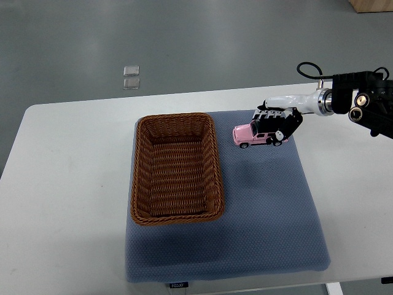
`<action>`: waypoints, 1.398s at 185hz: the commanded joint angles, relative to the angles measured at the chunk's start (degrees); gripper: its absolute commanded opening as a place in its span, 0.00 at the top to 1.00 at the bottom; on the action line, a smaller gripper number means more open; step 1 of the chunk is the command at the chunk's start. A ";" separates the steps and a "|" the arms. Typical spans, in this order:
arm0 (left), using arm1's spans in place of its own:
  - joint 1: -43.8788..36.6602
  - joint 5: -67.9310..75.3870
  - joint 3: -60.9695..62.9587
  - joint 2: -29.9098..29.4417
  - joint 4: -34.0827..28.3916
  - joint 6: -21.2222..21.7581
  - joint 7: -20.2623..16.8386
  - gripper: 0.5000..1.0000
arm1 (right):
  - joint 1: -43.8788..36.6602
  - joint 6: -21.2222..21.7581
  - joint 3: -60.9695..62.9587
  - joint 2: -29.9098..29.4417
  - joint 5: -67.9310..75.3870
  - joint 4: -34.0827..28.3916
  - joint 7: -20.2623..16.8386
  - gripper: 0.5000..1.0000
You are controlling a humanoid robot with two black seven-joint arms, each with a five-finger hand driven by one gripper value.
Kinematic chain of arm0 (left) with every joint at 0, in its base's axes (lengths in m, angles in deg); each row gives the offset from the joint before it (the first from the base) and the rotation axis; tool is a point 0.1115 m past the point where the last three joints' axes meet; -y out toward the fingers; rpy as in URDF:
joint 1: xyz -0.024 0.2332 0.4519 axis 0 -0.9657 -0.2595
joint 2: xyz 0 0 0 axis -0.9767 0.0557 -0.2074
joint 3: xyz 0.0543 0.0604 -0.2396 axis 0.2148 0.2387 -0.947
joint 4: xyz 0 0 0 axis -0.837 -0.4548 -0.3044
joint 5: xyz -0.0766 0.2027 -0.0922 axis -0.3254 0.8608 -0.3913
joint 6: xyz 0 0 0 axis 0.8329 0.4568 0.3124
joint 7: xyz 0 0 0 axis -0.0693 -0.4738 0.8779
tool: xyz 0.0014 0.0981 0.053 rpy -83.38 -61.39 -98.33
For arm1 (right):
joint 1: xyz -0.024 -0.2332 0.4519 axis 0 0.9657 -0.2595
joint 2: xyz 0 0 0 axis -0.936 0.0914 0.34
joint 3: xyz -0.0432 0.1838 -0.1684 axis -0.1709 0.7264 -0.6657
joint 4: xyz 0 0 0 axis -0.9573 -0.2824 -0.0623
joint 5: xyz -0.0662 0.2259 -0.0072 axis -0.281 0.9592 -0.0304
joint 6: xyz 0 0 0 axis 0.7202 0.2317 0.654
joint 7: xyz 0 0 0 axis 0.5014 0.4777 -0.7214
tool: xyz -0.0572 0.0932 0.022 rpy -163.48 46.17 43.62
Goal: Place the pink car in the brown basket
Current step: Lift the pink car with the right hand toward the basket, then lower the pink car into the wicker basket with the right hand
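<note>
Top view: right hand [277, 125] fingers curled around pink car [258, 134] above blue mat, near worktop far edge. Brown basket [176, 169] empty beside it. Carry, release remain.

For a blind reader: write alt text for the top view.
The right hand grips a pink toy car above a blue-grey mat, right of an empty brown wicker basket. Both sit on a white table.
</note>
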 commanded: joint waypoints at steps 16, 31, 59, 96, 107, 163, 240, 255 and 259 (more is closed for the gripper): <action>-0.02 0.00 0.00 0.00 0.06 0.00 -0.01 0.00 | -7.87 1.99 -0.12 -0.94 4.52 -1.24 -0.62 1.00; 0.06 0.00 -0.09 0.00 -0.03 0.09 -0.01 0.00 | -9.72 2.08 -0.64 -4.54 5.14 -1.15 -0.88 1.00; -0.02 0.00 -0.18 0.00 -0.03 0.00 -0.09 0.00 | -10.42 1.20 -3.19 -11.65 5.14 1.04 -1.06 1.00; -0.02 0.00 -0.09 0.00 0.06 0.00 -0.01 0.00 | -8.75 -0.99 -4.25 -20.97 5.05 7.98 -1.14 1.00; -0.02 0.00 -0.09 0.00 0.06 0.00 -0.01 0.00 | -8.05 -1.08 -4.25 -22.65 5.05 9.57 -1.06 1.00; -0.02 0.00 -0.09 0.00 0.06 0.00 -0.01 0.00 | -4.53 -3.72 -4.07 -29.15 5.22 14.32 -1.06 1.00; -0.02 0.00 -0.18 0.00 -0.03 0.00 -0.01 0.00 | -1.02 -5.04 -4.25 -32.05 5.14 17.74 -0.53 0.53; -0.02 0.00 -0.18 0.00 -0.03 0.00 -0.01 0.00 | -1.02 -5.13 -4.25 -32.05 5.05 17.92 -0.53 0.42; -0.02 0.00 -0.18 0.00 -0.03 0.00 -0.01 0.00 | -0.93 -5.13 -4.25 -32.05 5.05 17.92 -0.53 0.41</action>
